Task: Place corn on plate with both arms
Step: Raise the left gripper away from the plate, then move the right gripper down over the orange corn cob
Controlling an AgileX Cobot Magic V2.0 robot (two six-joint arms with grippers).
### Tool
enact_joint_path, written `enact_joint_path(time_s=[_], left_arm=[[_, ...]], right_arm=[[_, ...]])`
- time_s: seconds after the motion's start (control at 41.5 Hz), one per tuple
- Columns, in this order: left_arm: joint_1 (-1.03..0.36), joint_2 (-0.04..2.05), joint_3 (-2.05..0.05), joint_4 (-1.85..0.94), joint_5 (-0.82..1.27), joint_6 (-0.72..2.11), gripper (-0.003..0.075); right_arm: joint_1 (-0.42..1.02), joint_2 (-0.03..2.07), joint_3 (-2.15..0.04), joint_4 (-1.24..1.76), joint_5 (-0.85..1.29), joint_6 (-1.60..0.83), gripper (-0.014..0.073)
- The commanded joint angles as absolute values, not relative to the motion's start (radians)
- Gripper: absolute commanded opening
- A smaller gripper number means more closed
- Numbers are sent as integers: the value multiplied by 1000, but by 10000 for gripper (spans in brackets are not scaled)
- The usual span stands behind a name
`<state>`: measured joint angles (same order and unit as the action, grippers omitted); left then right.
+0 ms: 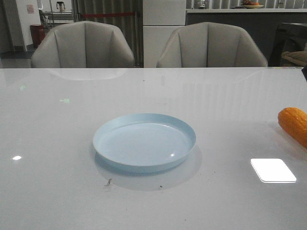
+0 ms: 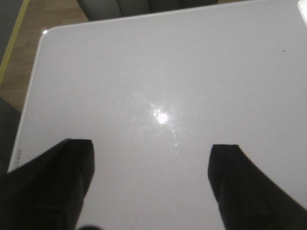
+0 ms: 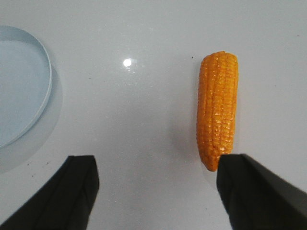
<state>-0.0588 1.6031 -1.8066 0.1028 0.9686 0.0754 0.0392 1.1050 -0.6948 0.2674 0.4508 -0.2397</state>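
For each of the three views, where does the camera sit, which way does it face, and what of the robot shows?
Front view: faces forward over the table at the plate and chairs; a sliver of the right gripper visible at the right edge.
Left wrist view: looks down on bare table near its corner; open left gripper shows.
Right wrist view: looks down on the corn and the plate's rim; open right gripper shows.
Shared: front and right wrist views both show corn and plate.

Dining area: glossy table point(image 1: 57, 201), upholstered chairs point(image 1: 82, 45), counter point(image 1: 240, 10) behind.
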Motion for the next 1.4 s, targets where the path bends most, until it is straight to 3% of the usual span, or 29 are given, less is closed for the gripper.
enact_joint_path(time_s=[0.0, 0.217, 0.482, 0.819, 1.108, 1.373], left_arm=[[-34, 1454, -1621, 87, 783, 81, 547], [-26, 1183, -1100, 87, 485, 80, 546], [-26, 990, -741, 83, 396, 42, 546], [-26, 907, -679, 75, 374, 30, 547], [-26, 907, -679, 64, 366, 30, 546], [-26, 907, -679, 64, 364, 30, 546]], right_arm=[[35, 1091, -730, 279, 404, -236, 613], [35, 1091, -730, 279, 406, -210, 613], [-2, 1125, -810, 274, 462, -210, 613], [-168, 1384, -1184, 228, 674, -211, 613], [-171, 1688, -1441, 222, 887, -222, 613], [-170, 1845, -1510, 224, 946, -222, 613]])
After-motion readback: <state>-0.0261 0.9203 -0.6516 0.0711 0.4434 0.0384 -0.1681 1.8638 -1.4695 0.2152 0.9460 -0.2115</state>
